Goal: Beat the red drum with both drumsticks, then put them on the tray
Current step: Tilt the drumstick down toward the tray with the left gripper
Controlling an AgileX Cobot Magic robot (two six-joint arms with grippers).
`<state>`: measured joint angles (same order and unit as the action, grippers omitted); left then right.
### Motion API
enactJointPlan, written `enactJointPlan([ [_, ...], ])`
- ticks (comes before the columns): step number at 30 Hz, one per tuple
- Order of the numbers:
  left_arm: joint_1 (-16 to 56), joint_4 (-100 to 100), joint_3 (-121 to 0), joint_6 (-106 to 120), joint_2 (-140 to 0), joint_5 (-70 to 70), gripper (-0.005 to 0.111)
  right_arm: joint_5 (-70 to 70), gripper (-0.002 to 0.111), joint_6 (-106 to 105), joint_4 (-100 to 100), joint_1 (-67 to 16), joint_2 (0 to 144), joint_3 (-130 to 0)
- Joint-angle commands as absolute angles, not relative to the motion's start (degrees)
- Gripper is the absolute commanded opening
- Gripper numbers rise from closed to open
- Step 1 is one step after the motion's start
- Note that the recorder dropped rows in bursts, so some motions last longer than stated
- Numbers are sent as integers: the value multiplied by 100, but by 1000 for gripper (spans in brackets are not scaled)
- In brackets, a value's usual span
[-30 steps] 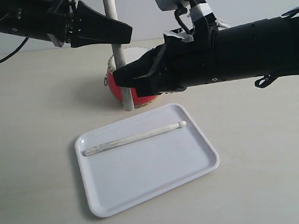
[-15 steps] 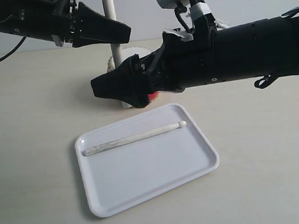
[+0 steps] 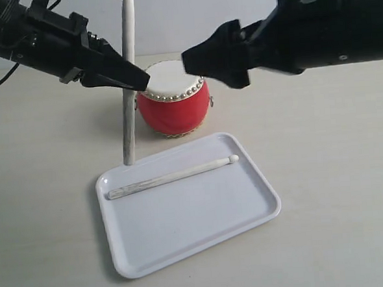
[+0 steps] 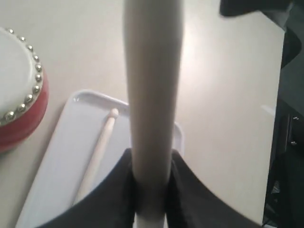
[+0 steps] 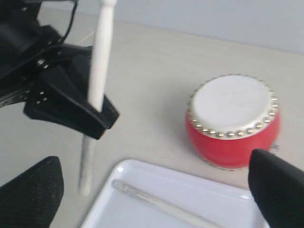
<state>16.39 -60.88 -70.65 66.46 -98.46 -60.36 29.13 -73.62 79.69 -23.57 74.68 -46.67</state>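
Observation:
The red drum stands on the table behind the white tray. One pale drumstick lies along the tray's far side, its tip to the right. My left gripper is shut on the second drumstick, which stands nearly upright left of the drum, its lower end close to the tray's far left corner. The left wrist view shows that stick clamped between the jaws, with the drum and tray below. My right gripper hovers open and empty above the drum's right; its view shows drum and tray.
Pale tabletop spreads around the tray and drum, with a light wall behind. The two black arms reach in from the upper left and upper right.
The right arm has pulled back to the right and upward, uncovering the drum. The left gripper has carried its upright stick leftward and nearer the tray's corner.

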Motion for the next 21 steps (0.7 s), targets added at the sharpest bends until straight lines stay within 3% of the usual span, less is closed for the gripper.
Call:
enactJointPlan([
  [1, 2136, -4881, -7061, 5700, -9855, -5590, 0, 2001, 105, -5879, 6547, -1771, 6729, -4444],
  [8, 3901, -1270, -8035, 2696, -10708, -5781, 0, 1190, 105, -4676, 5373, -1294, 6367, -4144],
  [12, 4282, -1061, -8855, 2577, -11641, -6807, 0, 1199, 105, -4676, 5358, -1294, 6376, -4144],
  [21, 4850, -188, -9733, 2305, -12425, -6996, 0, 1226, 105, -4676, 5272, -1294, 6379, -4144],
])
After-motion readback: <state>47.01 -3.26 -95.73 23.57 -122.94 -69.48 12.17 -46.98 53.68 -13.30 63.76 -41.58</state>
